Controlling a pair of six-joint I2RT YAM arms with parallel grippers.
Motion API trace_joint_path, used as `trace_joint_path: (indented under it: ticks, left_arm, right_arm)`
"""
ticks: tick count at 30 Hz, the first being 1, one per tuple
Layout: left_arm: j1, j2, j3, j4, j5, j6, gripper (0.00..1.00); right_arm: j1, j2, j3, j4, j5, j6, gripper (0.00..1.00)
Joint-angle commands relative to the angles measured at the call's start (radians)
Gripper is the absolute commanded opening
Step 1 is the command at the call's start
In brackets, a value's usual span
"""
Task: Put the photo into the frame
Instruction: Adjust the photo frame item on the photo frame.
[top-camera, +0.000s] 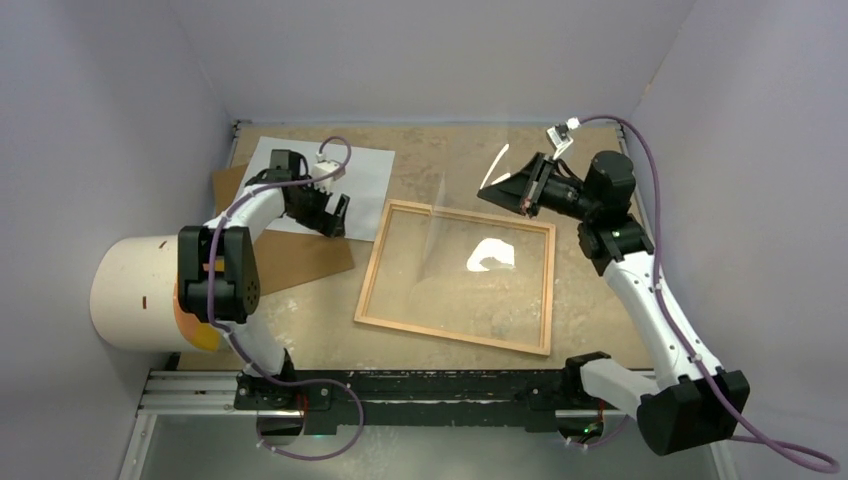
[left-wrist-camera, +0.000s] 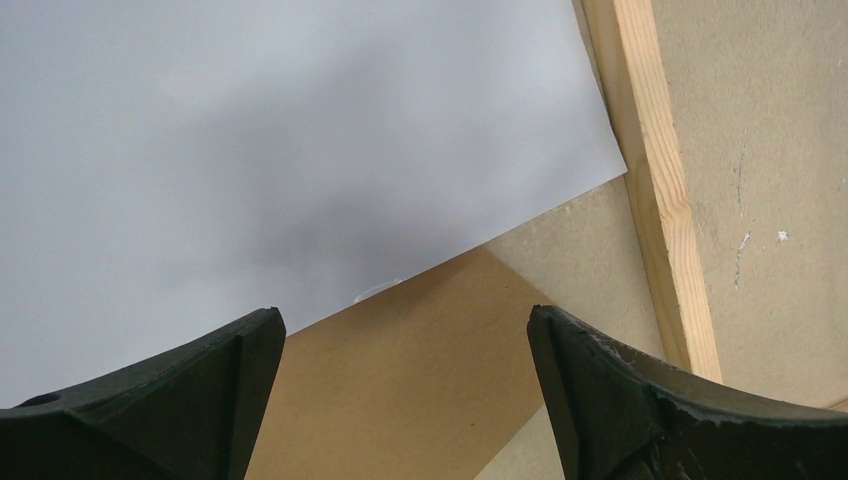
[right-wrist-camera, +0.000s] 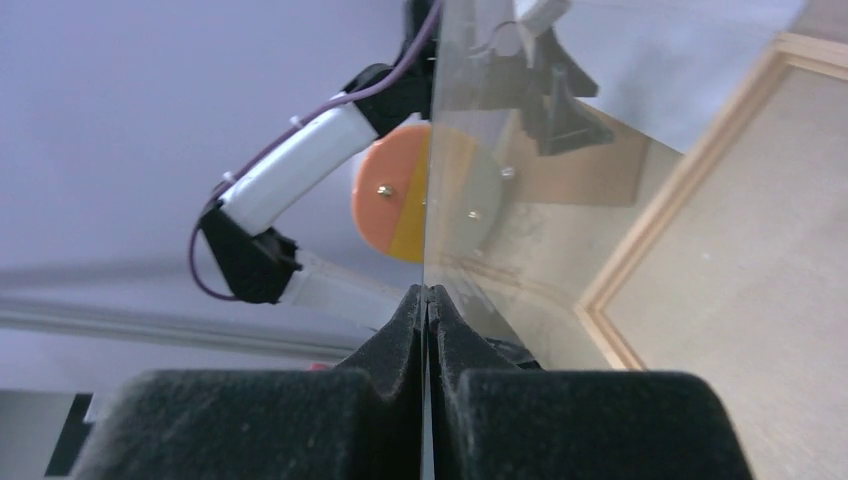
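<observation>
Right gripper (right-wrist-camera: 427, 292) clamps the pane (right-wrist-camera: 520, 230) edge; left gripper (left-wrist-camera: 405, 315) hangs open over the photo (left-wrist-camera: 300, 150). Looks floppy, I'd pinch its corner.

Frame (top-camera: 450, 334) light wood; pane (right-wrist-camera: 520, 230) clear, glossy.

Robot lab cell: plain walls (top-camera: 100, 100), 2 bolted arms (top-camera: 650, 290)

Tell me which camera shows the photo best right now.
Top external: the photo lies white side up, far left, nearly whole; only the left arm hides part. Left wrist shows just one corner over the brown board, beneath the open left claw. Right wrist gives nothing clear of it.
</observation>
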Motion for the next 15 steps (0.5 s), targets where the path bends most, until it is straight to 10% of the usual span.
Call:
trace_joint_path:
  ticks: [1,15]
  left_arm:
    - [0.057,-0.074,0.069,-0.009,0.002,-0.051,1.00]
    - [0.085,-0.099,0.052,-0.002,-0.026,-0.054,1.00]
  right_arm:
    - [0.040,0.002,0.078,0.184,0.006,0.165,0.00]
    - [0.042,-0.018,-0.140,0.625,-0.084,0.497,0.00]
